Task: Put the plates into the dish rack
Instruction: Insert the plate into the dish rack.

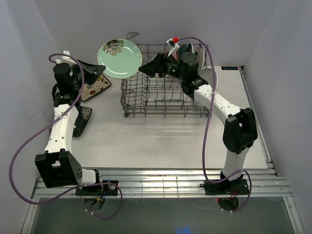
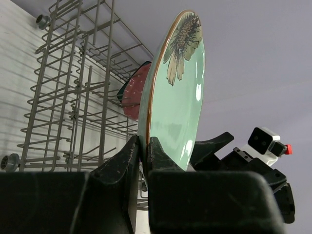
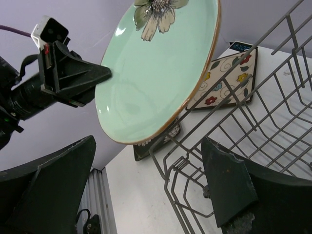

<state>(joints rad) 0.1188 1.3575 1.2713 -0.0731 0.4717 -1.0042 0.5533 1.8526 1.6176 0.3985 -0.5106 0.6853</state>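
Left claw (image 2: 144,146) grips the mint round plate (image 1: 120,58) by its rim, held aloft just off the far-left corner of the dish rack (image 1: 165,113). Right claw (image 1: 146,69) gapes wide above the rack, facing the plate.

No text, brand, number or sign can be read in any view. A small dark panel (image 1: 230,68) with bluish marks is seen on the table (image 1: 161,141), at about two o'clock from the dish rack (image 1: 163,95); its characters are too small and blurred to be made out.
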